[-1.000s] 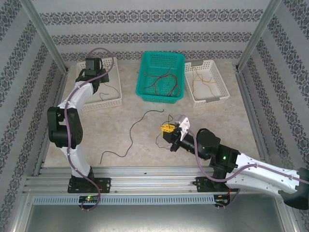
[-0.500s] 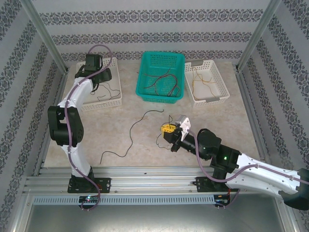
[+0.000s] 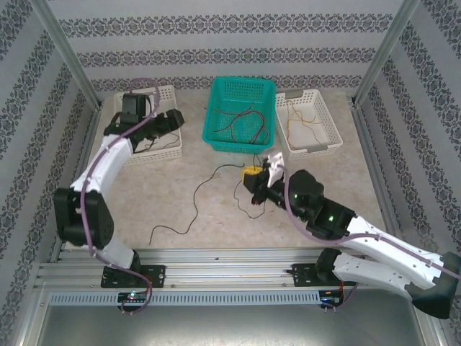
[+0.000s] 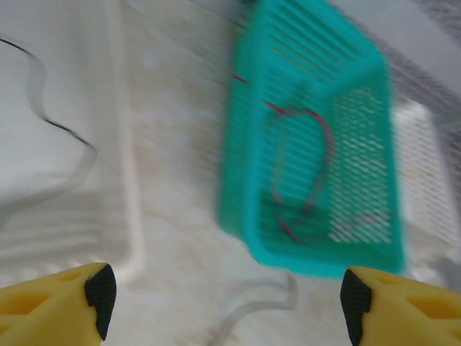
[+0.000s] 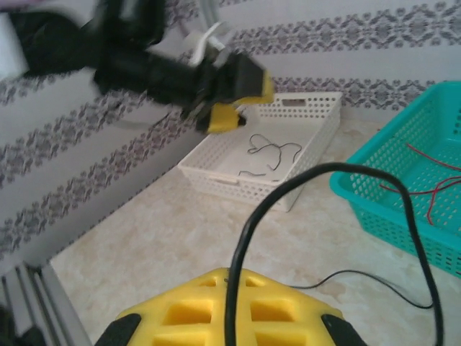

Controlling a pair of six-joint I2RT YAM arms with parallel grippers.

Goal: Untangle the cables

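Hovering at the left white basket (image 3: 148,156), which is holding a short black cable (image 3: 170,138), the left gripper (image 3: 175,119) is standing spread. The teal basket (image 3: 241,90) is containing red cables (image 3: 241,119), and the right white basket (image 3: 317,148) yellow-tan cables (image 3: 302,122). The right gripper (image 3: 256,180) is pinching a black cable (image 3: 194,205) hanging over the table (image 3: 137,191).

Left white basket (image 3: 153,156), teal basket (image 3: 216,108), right white basket (image 3: 315,150) wall off far edge of table (image 3: 144,191), slim gaps between. Black cable (image 3: 195,207) crosses centre. Right edge open.
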